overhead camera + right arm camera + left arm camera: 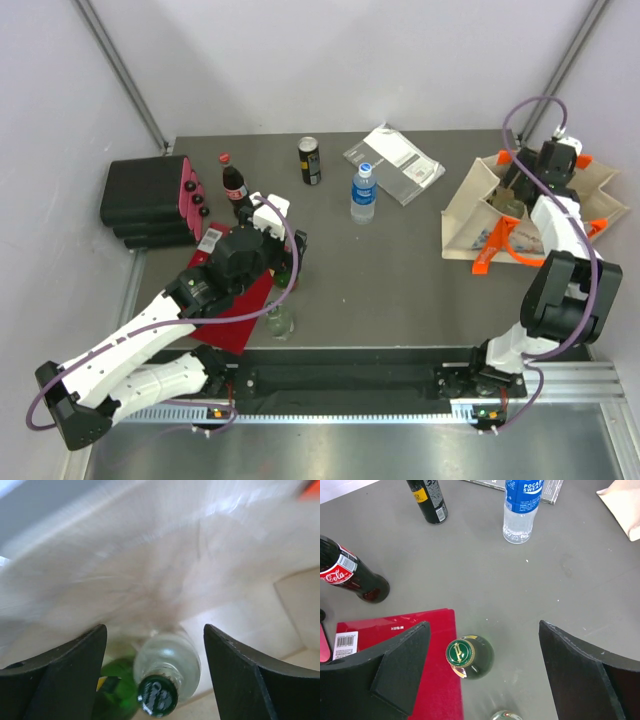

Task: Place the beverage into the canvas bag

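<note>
Bottles outside the canvas bag (468,208): four (cola bottle (234,187), Pocari Sweat bottle (363,196), green-capped bottle (470,655), clear bottle (281,322))
Bottles inside the canvas bag: two (green-capped bottle (168,664), green bottle (119,686))
Black can (311,161): one

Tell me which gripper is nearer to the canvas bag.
Right. The right gripper reaches down into the canvas bag, straddling a clear bottle inside. The left gripper is far across the table, above a green bottle by a red folder.

Beige canvas bag (466,212), clear bottle (167,662) inside
</note>
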Robot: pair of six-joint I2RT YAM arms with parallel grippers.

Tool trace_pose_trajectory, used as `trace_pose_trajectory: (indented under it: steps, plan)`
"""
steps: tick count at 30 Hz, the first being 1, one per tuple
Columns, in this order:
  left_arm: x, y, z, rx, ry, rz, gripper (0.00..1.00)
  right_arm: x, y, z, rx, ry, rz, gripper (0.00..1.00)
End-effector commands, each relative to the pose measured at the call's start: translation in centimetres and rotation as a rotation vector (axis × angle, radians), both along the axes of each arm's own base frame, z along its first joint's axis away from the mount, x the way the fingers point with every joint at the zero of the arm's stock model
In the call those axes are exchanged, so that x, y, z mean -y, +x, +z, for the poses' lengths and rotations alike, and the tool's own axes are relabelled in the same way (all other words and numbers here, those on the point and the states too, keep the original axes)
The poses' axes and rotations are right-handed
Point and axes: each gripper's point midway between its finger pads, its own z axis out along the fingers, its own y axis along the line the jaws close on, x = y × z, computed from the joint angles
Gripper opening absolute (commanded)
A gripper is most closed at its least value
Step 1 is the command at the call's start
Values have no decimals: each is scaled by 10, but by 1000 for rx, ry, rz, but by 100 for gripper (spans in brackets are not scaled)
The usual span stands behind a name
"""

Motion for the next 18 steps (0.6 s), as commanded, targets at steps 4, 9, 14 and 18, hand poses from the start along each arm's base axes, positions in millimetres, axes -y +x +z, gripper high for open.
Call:
trace_pose_trajectory:
  steps: [4,9,14,18]
  plan:
    - [0,3,19,42,-39,13,93,-1,5,91,173,-61,13,77]
    - [1,3,18,39,-38,10,93,-9,-13,135,207,-65,31,76]
    - [0,2,20,42,-42,9,93,-33,-42,198,331,-76,94,76]
    - [1,2,19,40,-42,6,93,-77,-69,244,464,-94,197,76]
